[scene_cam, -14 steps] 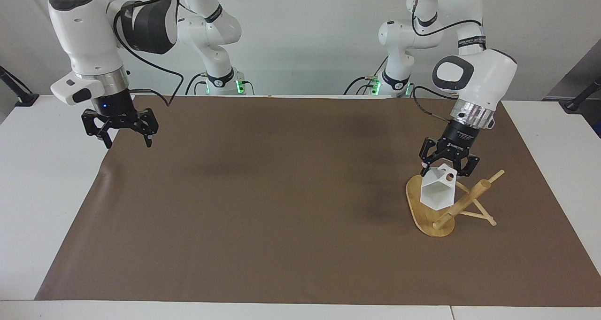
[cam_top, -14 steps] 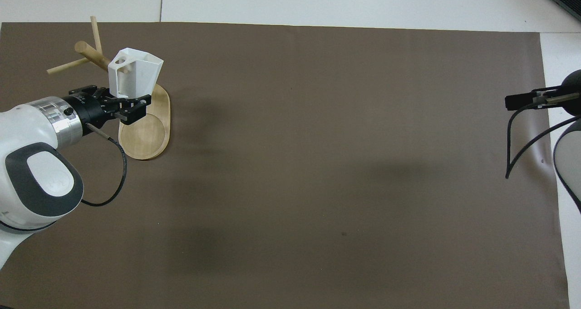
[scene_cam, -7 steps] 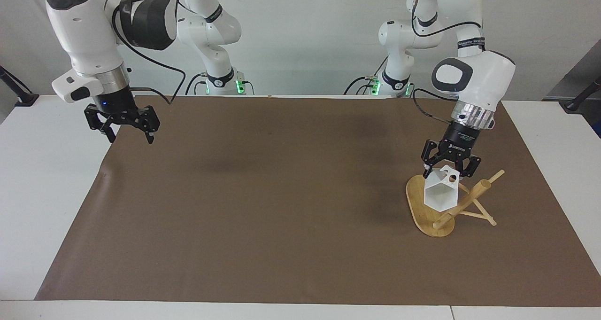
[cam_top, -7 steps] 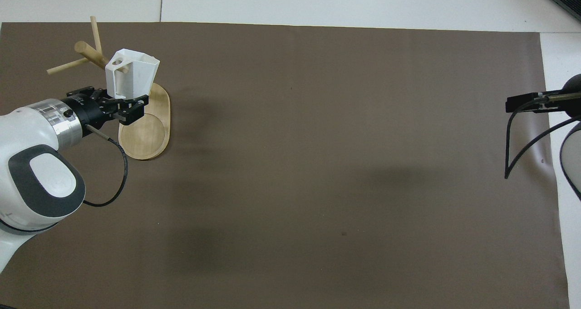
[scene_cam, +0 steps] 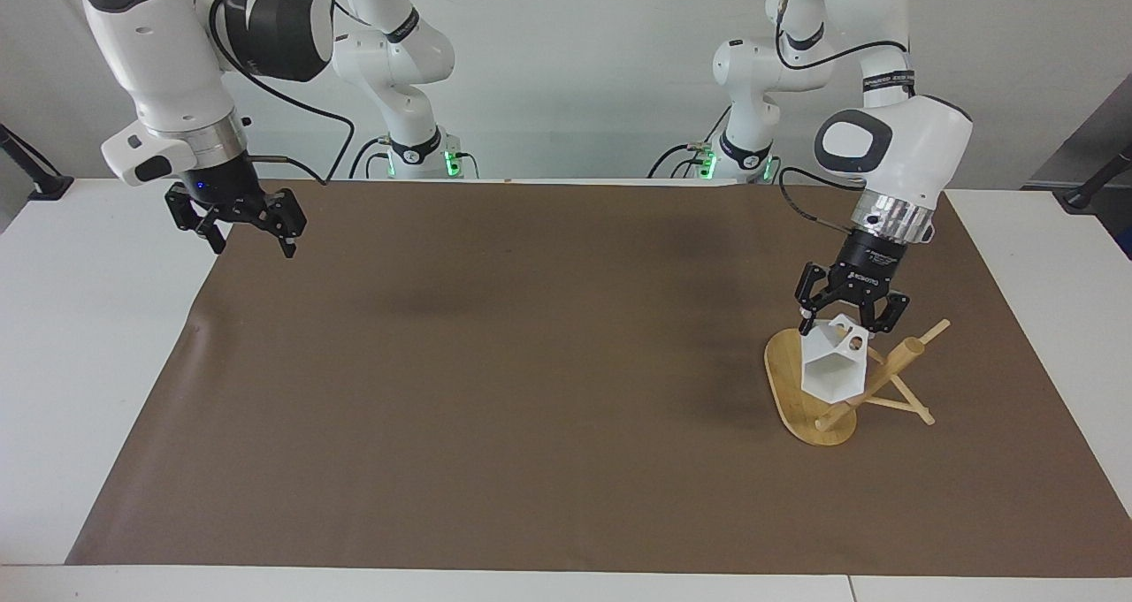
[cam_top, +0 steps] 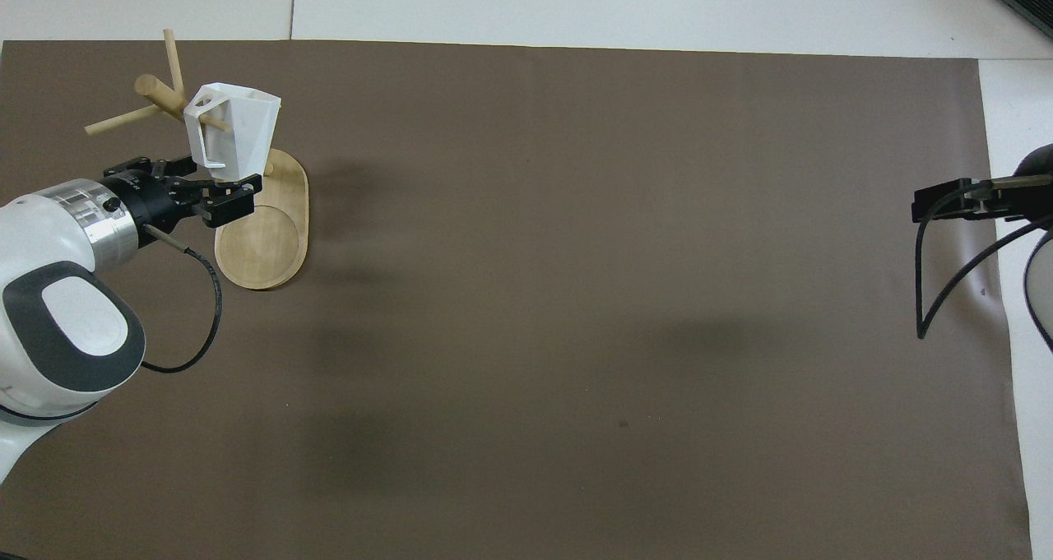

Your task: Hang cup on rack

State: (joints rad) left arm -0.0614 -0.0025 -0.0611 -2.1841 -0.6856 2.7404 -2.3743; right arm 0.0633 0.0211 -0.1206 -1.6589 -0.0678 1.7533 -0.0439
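Observation:
The white faceted cup hangs tilted on a thin peg of the bamboo rack, with the peg through its handle hole. It also shows in the overhead view, above the rack's oval base. My left gripper is open, its fingers spread on either side of the cup's handle end, just above the cup. In the overhead view the left gripper is over the base, beside the cup's bottom. My right gripper is open and empty, raised over the mat's edge at the right arm's end.
A brown mat covers most of the white table. The rack leans, its post and pegs pointing toward the left arm's end. Part of the right arm's hand and its cable show at the overhead view's edge.
The cup has tipped further over on the peg and swung toward the post. My left gripper has drawn back a little from it. My right gripper has risen and moved toward the robots.

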